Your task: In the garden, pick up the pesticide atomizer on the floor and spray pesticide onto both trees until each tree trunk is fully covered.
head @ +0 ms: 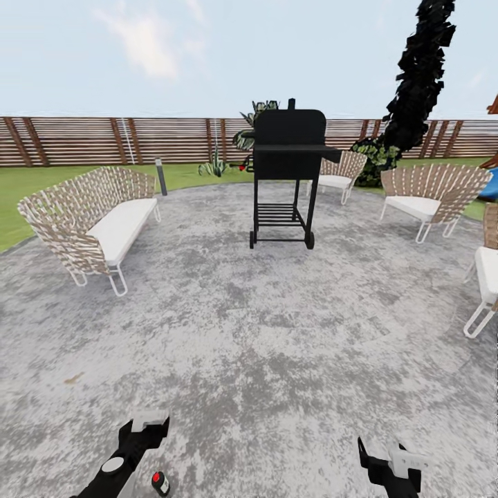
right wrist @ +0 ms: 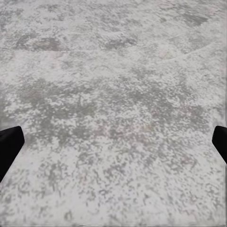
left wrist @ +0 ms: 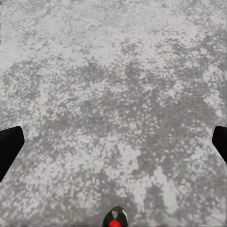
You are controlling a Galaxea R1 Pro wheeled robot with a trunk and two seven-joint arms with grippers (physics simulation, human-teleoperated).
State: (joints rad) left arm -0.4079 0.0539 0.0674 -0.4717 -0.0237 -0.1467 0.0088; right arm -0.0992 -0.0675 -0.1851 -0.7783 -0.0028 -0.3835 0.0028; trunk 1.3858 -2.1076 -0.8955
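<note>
Bottle (head: 160,483) seen on paving (head: 263,325) at 6 o'clock, beside left gripper (head: 149,423). Both claws spread wide, empty. Left gripper best lowered squarely over bottle before closing; right gripper (head: 387,460) kept clear.

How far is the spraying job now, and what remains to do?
Nothing looks done. The pesticide atomizer lies on the grey paving beside the left end effector, ungrasped; both end effectors, including the right end effector, look open. Pickup and spraying both trunks remain.

black grill (head: 287,176) among wicker seats (head: 93,221)
</note>
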